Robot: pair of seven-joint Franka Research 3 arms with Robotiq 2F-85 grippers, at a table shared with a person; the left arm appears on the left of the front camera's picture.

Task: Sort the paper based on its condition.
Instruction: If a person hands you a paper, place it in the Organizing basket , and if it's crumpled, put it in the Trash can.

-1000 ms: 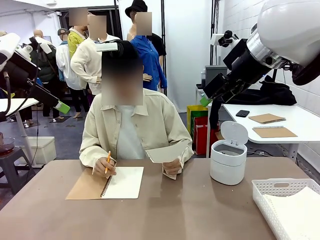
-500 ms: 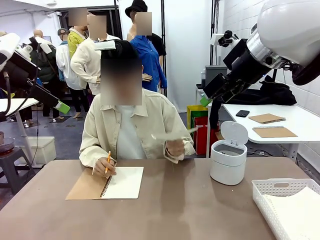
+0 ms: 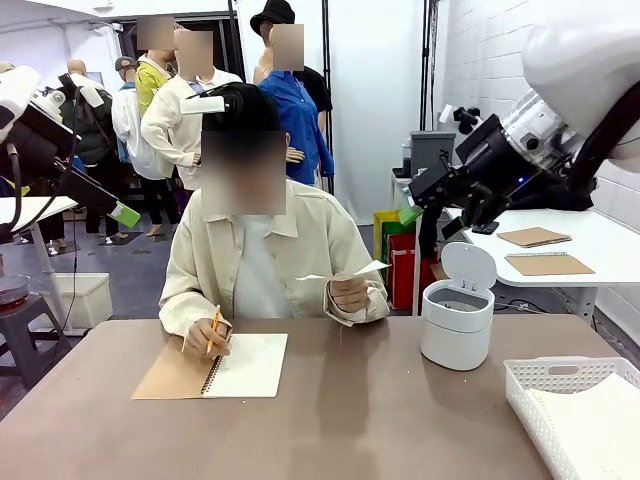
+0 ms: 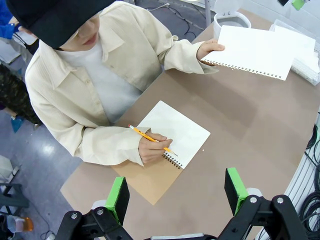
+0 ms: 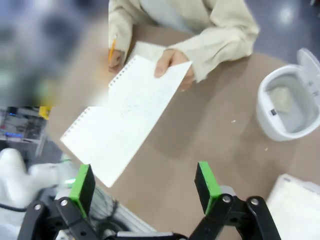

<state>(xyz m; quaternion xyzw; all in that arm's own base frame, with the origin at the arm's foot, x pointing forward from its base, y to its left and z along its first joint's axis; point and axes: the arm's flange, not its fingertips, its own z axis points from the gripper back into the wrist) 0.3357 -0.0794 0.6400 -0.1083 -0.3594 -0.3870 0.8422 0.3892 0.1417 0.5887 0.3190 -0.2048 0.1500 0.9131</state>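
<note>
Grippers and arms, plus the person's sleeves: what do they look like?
The left gripper and right gripper are black and two-fingered, with bright green pads. The right arm has a rounded white shell and a black wrist section. A black cable runs along the left arm. The person wears a cream shirt with long sleeves.

Robotics lab, not home or office. White robot arm (image 3: 575, 70) looms at 2 o'clock, second arm (image 3: 18, 95) at 10. Green-padded left gripper (image 4: 176, 194) and right gripper (image 5: 144, 188) hang above brown work table (image 3: 380, 420). Black cable bundle (image 4: 311, 200) beside table edge. White-painted brick wall (image 3: 480, 60) at 1, white partition panel (image 3: 375, 100) at 12. Bare grey floor (image 3: 130, 285), plastic crate (image 3: 85, 298) at 9, white side table (image 3: 610, 235) at 3.
</note>
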